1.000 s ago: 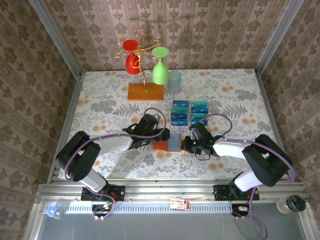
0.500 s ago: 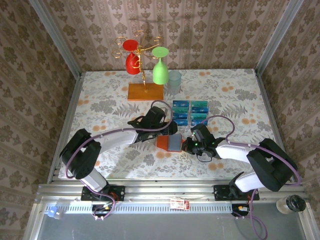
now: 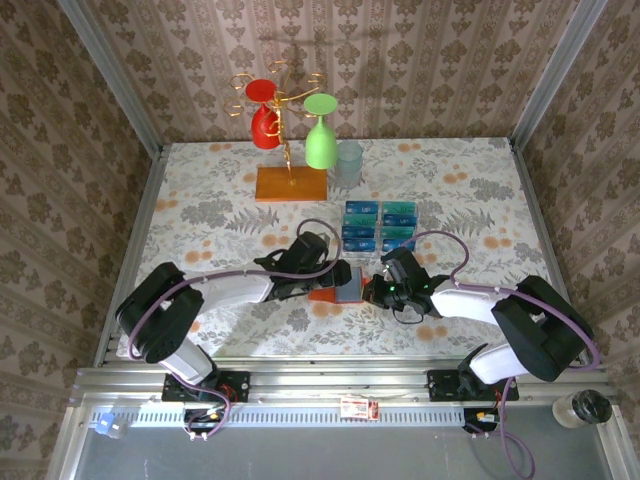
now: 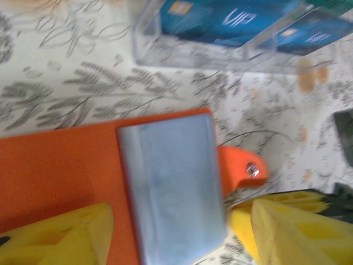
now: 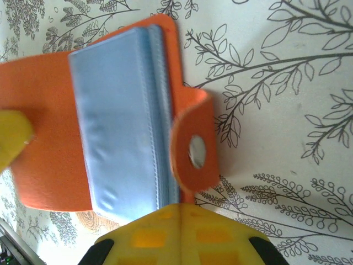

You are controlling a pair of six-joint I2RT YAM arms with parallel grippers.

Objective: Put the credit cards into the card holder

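Lettering on credit cards (image 4: 220,22) partly readable

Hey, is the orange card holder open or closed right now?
Open: the card holder lies spread flat, grey-blue pockets exposed, snap tab unfastened.

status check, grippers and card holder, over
left gripper open over the card holder, right gripper shut by its snap tab. holder lies open, pockets up. credit cards in the clear rack beyond. nothing blocking.

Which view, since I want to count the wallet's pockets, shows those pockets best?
The right wrist view: the pockets are large and sharp, with their stacked edges visible beside the snap tab. The left wrist view shows them blurred and face on. In the top view they are a small grey-blue patch.
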